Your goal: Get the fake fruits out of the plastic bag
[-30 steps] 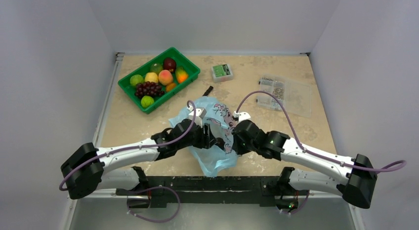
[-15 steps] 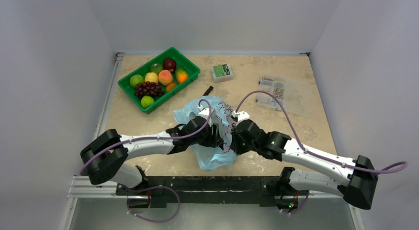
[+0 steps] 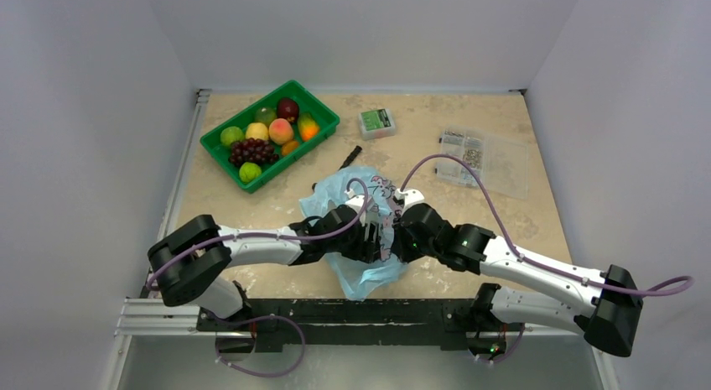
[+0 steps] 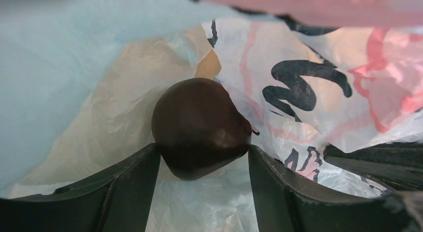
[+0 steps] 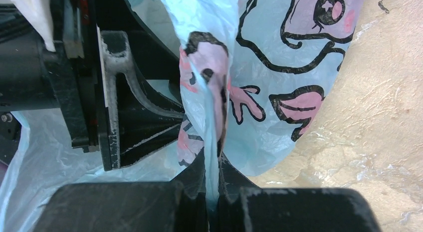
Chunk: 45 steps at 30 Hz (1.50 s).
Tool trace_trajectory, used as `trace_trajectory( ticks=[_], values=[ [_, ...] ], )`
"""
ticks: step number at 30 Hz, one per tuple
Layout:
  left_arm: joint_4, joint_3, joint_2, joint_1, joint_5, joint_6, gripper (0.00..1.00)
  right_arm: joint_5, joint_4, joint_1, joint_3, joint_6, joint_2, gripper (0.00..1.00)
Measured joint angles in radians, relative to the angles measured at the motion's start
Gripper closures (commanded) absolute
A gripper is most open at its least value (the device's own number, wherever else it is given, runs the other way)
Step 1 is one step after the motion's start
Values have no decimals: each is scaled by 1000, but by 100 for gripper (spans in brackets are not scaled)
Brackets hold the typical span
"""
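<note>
The light-blue plastic bag (image 3: 359,187) with pink-and-black prints lies at the table's near middle. My left gripper (image 4: 203,148) is open and reaches inside the bag. A dark glossy round fruit (image 4: 199,124) sits at its fingertips, partly between them, on the bag's floor. From the top view the left gripper (image 3: 369,235) is mostly visible over the bag. My right gripper (image 5: 212,159) is shut on a fold of the bag's edge (image 5: 279,47) and holds it up beside the left gripper, as the top view (image 3: 394,235) also shows.
A green tray (image 3: 220,155) at the back left holds a grape bunch (image 3: 251,149), a peach (image 3: 281,130), green fruits and others. A small green box (image 3: 377,120), a black stick (image 3: 352,153) and a clear parts organizer (image 3: 485,159) lie behind the bag.
My left arm has stretched to the right and pushed its gripper deeper into the bag's mouth. The right gripper has kept its hold on the bag's edge.
</note>
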<state>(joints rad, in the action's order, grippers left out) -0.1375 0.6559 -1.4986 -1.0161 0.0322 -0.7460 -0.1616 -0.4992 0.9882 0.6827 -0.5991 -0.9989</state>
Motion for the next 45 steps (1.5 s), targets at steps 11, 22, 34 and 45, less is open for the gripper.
trace_trajectory(
  ticks=[11,22,34,45],
  values=[
    [50,1,46,-6,-5,10,64,0,6,0,-3,6,0,100],
    [198,62,341,-6,-125,87,69,-2,26,0,-5,9,-20,100],
    [429,63,742,48,-225,159,72,-3,62,0,-21,8,-50,100],
    [617,139,987,322,-348,270,85,-2,82,0,-21,17,-74,100]
  ],
)
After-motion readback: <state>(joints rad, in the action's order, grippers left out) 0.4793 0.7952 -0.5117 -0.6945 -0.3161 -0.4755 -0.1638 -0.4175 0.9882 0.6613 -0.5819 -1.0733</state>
